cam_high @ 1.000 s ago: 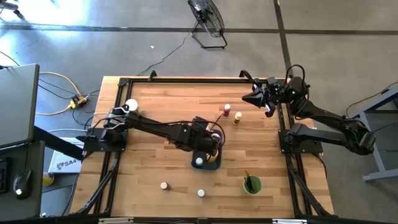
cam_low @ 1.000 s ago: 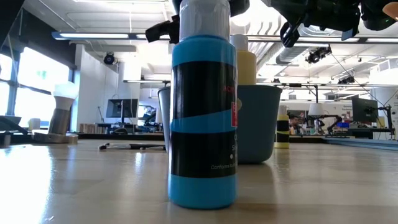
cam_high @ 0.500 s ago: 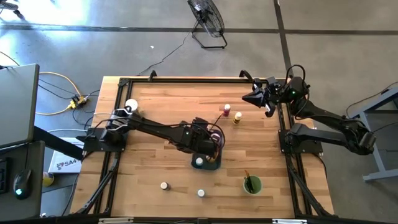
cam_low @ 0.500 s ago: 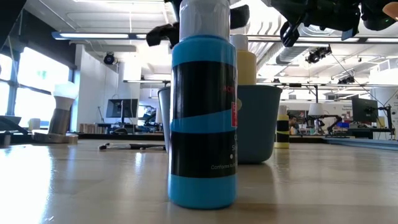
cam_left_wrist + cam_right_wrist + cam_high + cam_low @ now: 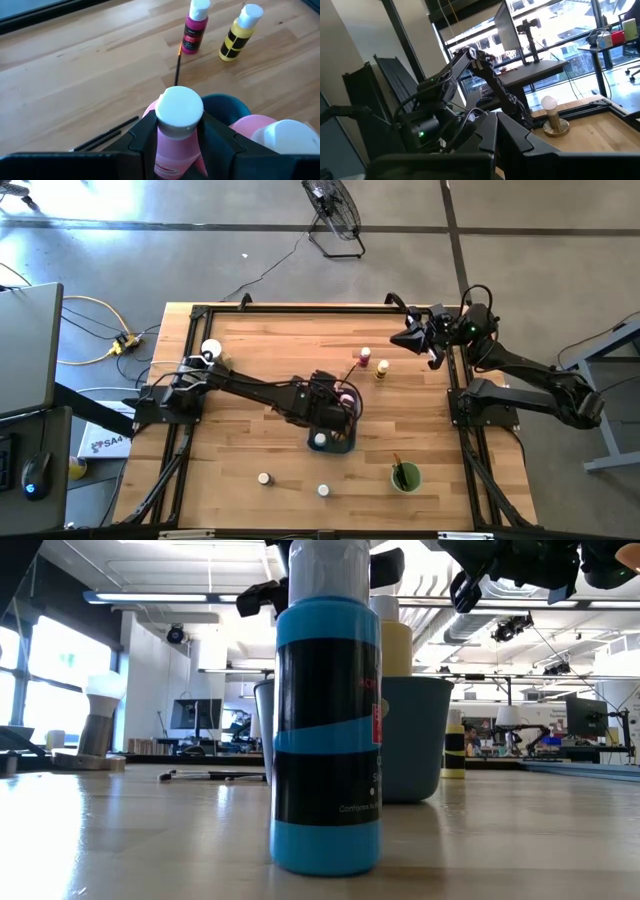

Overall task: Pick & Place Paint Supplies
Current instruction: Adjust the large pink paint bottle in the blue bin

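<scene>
Fingers of my left gripper [image 5: 176, 137] pinch a pink bottle [image 5: 175, 145] upright over the tray [image 5: 340, 444], ready to drop in; my right gripper [image 5: 408, 337] waits, closed.

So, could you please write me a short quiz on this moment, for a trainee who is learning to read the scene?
1. Choose one: the left gripper is shut on A) a pale pink plastic squeeze bottle with a white cap; B) nothing; C) a sponge.
2. True or false: the magenta bottle and the yellow bottle with black bands stand upright on the wooden table.
3. Fill in: the right gripper, waiting over the table's far right corner, is ___ (open or shut).

Key: 1 A; 2 true; 3 shut.
</scene>
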